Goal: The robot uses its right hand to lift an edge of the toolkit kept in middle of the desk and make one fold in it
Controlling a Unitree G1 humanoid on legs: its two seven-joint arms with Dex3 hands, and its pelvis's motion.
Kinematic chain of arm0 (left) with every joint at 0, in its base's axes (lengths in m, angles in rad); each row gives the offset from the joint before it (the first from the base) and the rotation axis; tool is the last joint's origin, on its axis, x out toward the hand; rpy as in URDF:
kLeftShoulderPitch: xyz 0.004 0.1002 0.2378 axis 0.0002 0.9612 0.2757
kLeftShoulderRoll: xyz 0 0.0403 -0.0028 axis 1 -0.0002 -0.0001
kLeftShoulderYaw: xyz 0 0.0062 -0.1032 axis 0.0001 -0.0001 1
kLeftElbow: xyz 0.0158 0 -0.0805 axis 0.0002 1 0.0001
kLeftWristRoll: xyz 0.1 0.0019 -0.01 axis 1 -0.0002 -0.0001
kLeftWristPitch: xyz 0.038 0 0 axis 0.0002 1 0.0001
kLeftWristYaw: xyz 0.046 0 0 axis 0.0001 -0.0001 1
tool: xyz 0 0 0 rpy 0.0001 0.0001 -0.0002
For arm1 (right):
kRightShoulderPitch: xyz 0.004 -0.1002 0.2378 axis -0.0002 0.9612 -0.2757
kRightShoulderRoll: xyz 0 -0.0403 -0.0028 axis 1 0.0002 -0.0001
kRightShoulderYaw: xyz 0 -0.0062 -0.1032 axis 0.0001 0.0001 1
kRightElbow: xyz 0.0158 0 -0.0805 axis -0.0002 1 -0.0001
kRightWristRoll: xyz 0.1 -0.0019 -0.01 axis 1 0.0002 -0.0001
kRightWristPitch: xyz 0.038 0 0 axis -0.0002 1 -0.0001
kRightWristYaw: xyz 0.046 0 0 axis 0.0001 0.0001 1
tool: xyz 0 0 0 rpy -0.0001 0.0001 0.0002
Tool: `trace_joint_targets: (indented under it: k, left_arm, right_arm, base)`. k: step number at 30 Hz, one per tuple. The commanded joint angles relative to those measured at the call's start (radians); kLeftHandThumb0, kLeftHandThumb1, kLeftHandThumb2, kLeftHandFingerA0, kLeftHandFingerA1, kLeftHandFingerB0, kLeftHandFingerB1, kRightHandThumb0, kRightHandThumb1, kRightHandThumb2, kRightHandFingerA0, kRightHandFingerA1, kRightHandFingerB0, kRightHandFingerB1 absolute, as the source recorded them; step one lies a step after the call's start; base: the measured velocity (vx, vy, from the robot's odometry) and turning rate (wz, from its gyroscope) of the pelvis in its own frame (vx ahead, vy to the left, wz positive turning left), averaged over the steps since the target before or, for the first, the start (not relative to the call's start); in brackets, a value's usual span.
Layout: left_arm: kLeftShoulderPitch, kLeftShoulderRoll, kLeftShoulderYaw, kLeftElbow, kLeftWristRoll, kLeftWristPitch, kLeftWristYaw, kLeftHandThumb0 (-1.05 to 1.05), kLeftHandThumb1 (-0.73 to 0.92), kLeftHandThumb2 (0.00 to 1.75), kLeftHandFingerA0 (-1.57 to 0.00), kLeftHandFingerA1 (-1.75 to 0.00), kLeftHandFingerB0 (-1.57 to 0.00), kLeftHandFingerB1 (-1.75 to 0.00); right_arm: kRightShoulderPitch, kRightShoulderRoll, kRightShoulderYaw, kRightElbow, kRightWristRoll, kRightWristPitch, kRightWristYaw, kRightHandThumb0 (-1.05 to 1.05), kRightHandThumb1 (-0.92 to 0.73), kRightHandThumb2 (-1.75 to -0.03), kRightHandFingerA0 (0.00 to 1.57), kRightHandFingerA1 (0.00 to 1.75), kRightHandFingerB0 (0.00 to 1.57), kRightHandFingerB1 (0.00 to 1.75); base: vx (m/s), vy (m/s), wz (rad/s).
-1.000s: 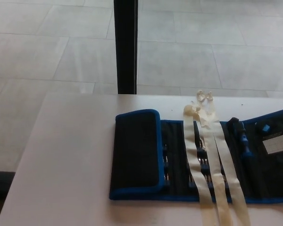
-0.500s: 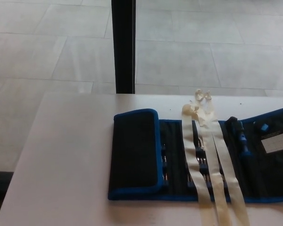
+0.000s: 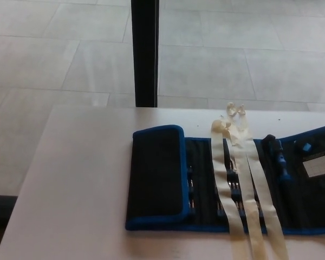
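Black fabric toolkit roll with bright blue piping (image 3: 206, 189), lying flat on a pale, plain-topped table (image 3: 81, 184), set toward the middle and right of the surface and running off the right edge of the picture. Left end flap of the roll (image 3: 156, 176) folded over onto the body, its blue-edged border lying along the inner pockets. Interior pockets hold small metal-tipped tools (image 3: 190, 189), partly hidden by the flap. Three cream cloth tie ribbons (image 3: 244, 189) lie across the open roll from its far edge to the near edge, knotted loosely at their far ends on the table just past the roll. Dark-handled tool with blue detail (image 3: 276, 157) rests in the right part of the roll, just beside a white rectangular label (image 3: 319, 164). Black upright post (image 3: 145, 51) stands behind the far edge of the table, against a grey tiled floor (image 3: 249, 54). Neither robot hand appears in the head view, so the state of the fingers cannot be told.
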Motion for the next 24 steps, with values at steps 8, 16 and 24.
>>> trace_joint_targets:
  k: [8, 16, 24]
  left_arm:
    - [0.010, 0.017, 0.011, 0.014, -0.023, 0.004, -0.003, -0.75, 0.89, 0.66, -0.52, -0.68, -0.41, -0.51]
    - [0.018, 0.020, 0.003, 0.009, -0.019, 0.008, -0.007, -0.74, 0.90, 0.67, -0.48, -0.66, -0.37, -0.50]
    - [0.023, 0.020, 0.005, 0.012, -0.024, 0.001, -0.009, -0.75, 0.90, 0.66, -0.51, -0.66, -0.39, -0.51]
  right_arm:
    - [0.222, 0.113, 0.353, -0.333, -0.058, 0.177, 0.051, -0.51, -0.58, -1.02, 0.57, 0.64, 0.27, 0.50]
    - [0.253, 0.054, 0.445, -0.115, -0.136, 0.106, 0.059, -0.49, -0.59, -1.02, 0.56, 0.65, 0.28, 0.51]
    - [0.260, 0.028, 0.475, -0.041, -0.159, 0.090, 0.100, -0.63, -0.76, -0.63, 0.59, 0.47, 0.45, 0.39]
  base:
    - [0.00, 0.000, 0.00]
    - [0.00, 0.000, 0.00]
    - [0.00, 0.000, 0.00]
